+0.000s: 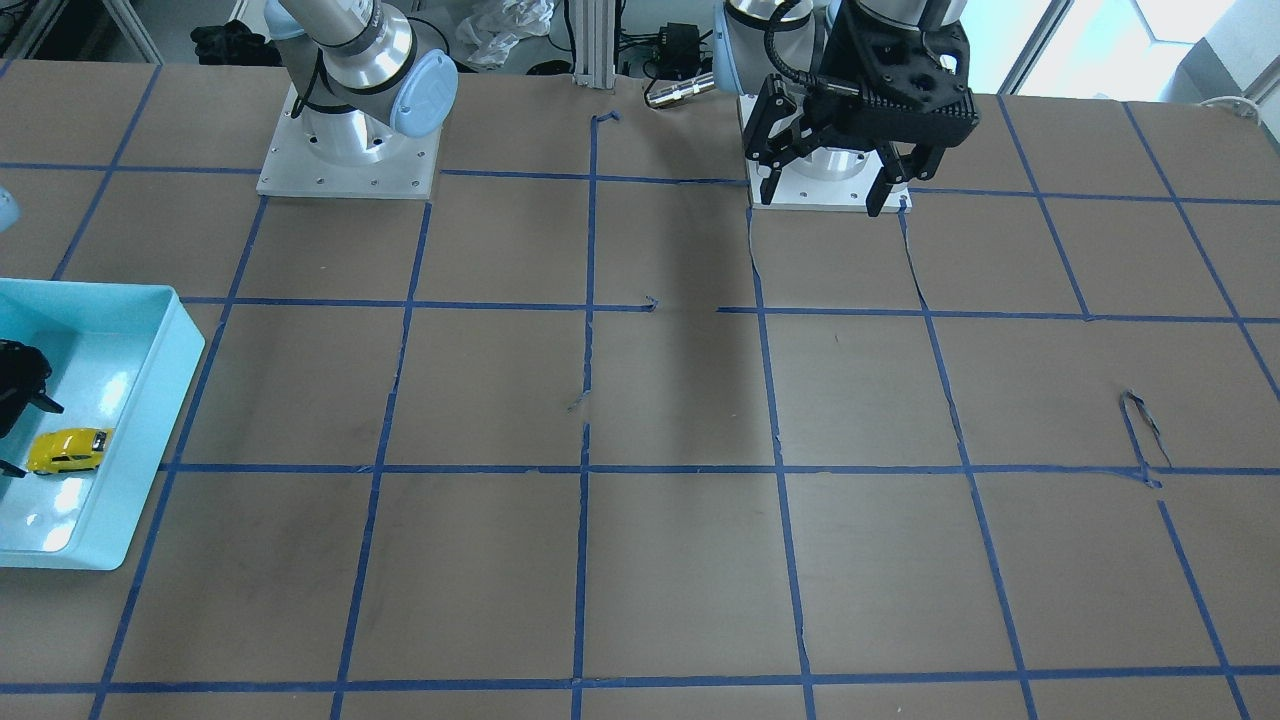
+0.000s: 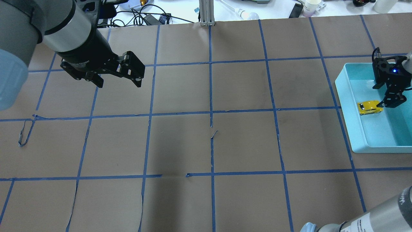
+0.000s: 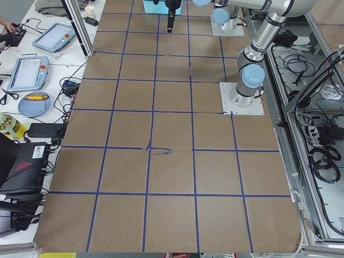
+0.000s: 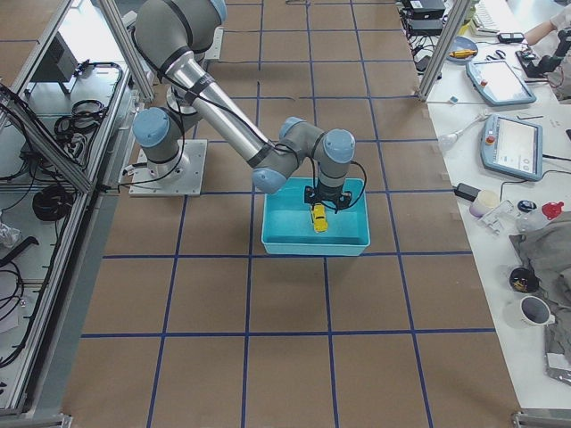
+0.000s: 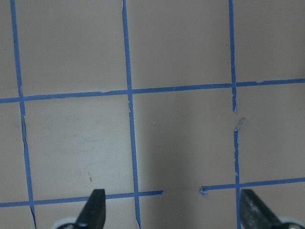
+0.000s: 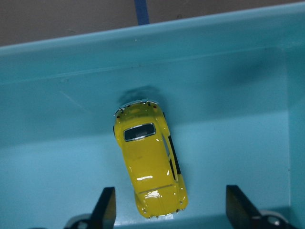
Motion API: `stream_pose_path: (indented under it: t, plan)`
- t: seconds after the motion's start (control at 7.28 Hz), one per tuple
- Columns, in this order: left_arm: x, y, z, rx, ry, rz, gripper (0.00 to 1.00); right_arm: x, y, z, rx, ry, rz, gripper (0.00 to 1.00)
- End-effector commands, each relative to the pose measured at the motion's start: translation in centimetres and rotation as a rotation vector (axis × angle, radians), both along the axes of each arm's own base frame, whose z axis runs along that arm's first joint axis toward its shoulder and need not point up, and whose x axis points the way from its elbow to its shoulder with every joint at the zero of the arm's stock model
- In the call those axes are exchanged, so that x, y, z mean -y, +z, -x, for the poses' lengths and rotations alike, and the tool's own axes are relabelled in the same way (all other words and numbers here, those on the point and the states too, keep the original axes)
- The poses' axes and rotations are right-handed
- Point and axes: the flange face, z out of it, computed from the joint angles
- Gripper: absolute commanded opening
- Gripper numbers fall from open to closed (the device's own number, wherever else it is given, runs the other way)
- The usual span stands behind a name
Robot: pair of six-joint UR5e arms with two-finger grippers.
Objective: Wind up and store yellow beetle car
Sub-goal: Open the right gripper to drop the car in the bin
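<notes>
The yellow beetle car (image 6: pixel 148 164) lies on the floor of a light-blue tray (image 2: pixel 343 112) at the table's end on my right. It also shows in the front view (image 1: pixel 68 450), the overhead view (image 2: pixel 370 107) and the exterior right view (image 4: pixel 318 217). My right gripper (image 6: pixel 172 210) is open just over the car, with a gap between the car and each finger. It shows too in the overhead view (image 2: pixel 379 95) and the front view (image 1: pixel 30 437). My left gripper (image 2: pixel 119 84) is open and empty, held high over the table near its base (image 1: pixel 822 200).
The table is brown paper with a grid of blue tape (image 5: pixel 129 143). The tray's wall (image 6: pixel 190 43) stands close beyond the car's rear. The two arm bases (image 1: pixel 350 150) stand at the robot's edge. Cables and clutter lie beyond the far edge (image 2: pixel 145 16).
</notes>
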Motion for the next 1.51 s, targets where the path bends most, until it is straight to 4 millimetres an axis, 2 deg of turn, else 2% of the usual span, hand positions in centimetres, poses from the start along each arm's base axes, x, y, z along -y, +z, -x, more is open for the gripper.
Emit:
stream_pose_path:
  t: [0.0, 0.14, 0.27, 0.41, 0.55, 0.69, 0.96, 1.1, 1.24, 1.37]
  plan:
    - [0.0, 0.0, 0.0, 0.002, 0.000, 0.000, 1.00, -1.0, 5.7, -0.8, -0.049, -0.080, 0.076, 0.99]
    - [0.0, 0.0, 0.0, 0.001, 0.000, 0.000, 1.00, -1.7, 7.9, -1.5, -0.057, -0.259, 0.098, 0.98]
    - [0.0, 0.0, 0.0, 0.001, 0.000, 0.000, 1.00, -2.6, 8.6, -2.2, -0.026, -0.430, 0.053, 0.98]
    - [0.0, 0.1, 0.0, 0.002, 0.000, 0.002, 1.00, -3.5, 10.5, -2.7, -0.029, -0.648, 0.072, 0.99]
    - [0.0, 0.0, 0.0, 0.002, 0.000, 0.000, 1.00, -5.2, 12.4, -3.5, -0.036, -0.854, 0.039, 1.00]
    - [0.0, 0.0, 0.0, 0.002, 0.000, 0.000, 1.00, -6.1, 13.9, -4.2, -0.035, -0.968, 0.042, 1.00]
    - [0.0, 0.0, 0.0, 0.004, 0.001, 0.000, 1.00, -8.3, 17.6, -6.0, -0.015, -1.176, 0.082, 1.00]
    - [0.0, 0.0, 0.0, 0.004, 0.001, 0.000, 1.00, -8.5, 18.0, -7.3, -0.013, -1.201, 0.069, 1.00]
    - [0.0, 0.0, 0.0, 0.004, 0.001, 0.000, 1.00, -7.9, 18.7, -9.4, -0.010, -1.177, 0.076, 1.00]
    - [0.0, 0.0, 0.0, 0.004, 0.001, 0.000, 1.00, -7.4, 19.2, -12.3, -0.007, -1.217, 0.054, 1.00]
